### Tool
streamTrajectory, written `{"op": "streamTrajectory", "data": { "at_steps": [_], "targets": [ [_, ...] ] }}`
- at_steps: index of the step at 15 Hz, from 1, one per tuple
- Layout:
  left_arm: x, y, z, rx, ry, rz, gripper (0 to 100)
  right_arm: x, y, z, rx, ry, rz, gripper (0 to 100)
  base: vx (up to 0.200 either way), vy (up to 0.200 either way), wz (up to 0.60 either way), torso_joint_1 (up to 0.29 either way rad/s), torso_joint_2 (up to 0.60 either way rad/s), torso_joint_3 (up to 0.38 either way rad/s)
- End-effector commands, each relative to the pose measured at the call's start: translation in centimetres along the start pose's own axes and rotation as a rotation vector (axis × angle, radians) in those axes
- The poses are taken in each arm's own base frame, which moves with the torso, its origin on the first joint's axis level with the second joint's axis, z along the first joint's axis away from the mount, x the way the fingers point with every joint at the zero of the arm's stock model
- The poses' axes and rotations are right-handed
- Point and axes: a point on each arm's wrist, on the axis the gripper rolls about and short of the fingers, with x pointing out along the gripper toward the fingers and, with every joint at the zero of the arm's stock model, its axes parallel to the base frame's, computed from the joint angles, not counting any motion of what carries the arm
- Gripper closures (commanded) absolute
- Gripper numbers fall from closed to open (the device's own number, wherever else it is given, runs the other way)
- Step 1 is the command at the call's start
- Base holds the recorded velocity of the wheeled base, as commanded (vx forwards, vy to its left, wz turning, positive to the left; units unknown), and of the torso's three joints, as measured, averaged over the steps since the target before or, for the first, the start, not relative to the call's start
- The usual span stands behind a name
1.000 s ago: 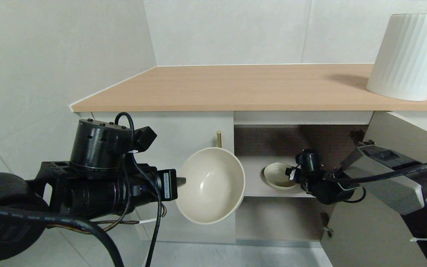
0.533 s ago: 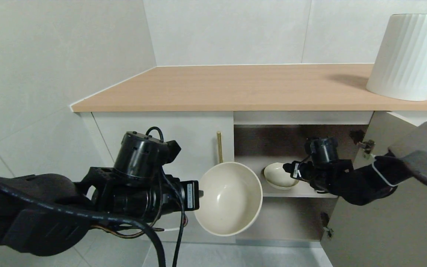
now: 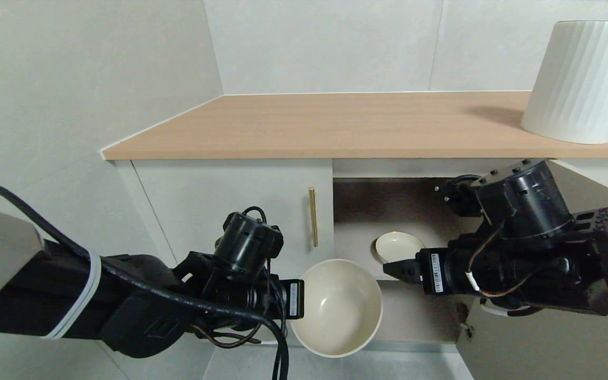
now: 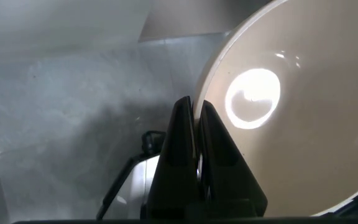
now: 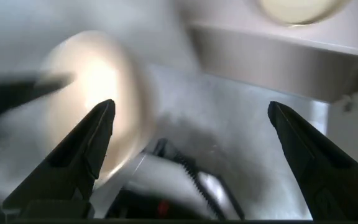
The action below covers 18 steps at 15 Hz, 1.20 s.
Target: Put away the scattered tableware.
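At lower centre the left gripper [image 3: 300, 298], clamped on the rim of the cream bowl [image 3: 335, 311], has carried it down and right from mid-frame toward the open cabinet [image 3: 388, 203]. Right of it, the right gripper [image 3: 395, 269], fingers spread, has backed off the small dish [image 3: 398, 246] on the shelf [image 3: 354, 248], so that piece looks stowed

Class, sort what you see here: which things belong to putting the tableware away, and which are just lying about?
Job in hand: large bowl, held by the left gripper; small dish inside the open cabinet; right gripper, open.
Lying about: white ribbed container; countertop beneath it.
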Motion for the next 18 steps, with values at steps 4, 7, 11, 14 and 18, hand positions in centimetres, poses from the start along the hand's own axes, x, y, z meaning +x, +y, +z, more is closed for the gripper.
{"op": "streamTrajectory", "data": {
  "at_steps": [4, 7, 11, 14, 18],
  "targets": [
    [0.1, -0.2, -0.2, 0.009, -0.011, 0.025, 100, 1.8, 1.8, -2.5, -0.070, 0.110, 0.011, 0, 0.000, 0.000, 0.00, 0.000, 0.00, 0.000],
    [0.0, -0.3, -0.2, 0.016, -0.014, 0.024, 100, 5.7, 1.9, -4.2, -0.051, 0.185, -0.048, 0, 0.000, 0.000, 0.00, 0.000, 0.00, 0.000],
    [0.0, -0.5, -0.4, 0.022, -0.013, 0.026, 100, 7.1, 2.1, -4.4, -0.021, 0.141, -0.070, 0, 0.000, 0.000, 0.00, 0.000, 0.00, 0.000],
    [0.1, -0.5, -0.4, 0.022, -0.010, 0.026, 100, 7.0, 2.1, -4.3, -0.019, 0.137, -0.068, 100, 0.000, 0.000, 0.00, 0.000, 0.00, 0.000],
    [0.2, -0.5, -0.5, 0.022, -0.006, 0.028, 100, 6.4, 2.1, -4.1, -0.016, 0.125, -0.061, 100, 0.000, 0.000, 0.00, 0.000, 0.00, 0.000]
  ]
}}
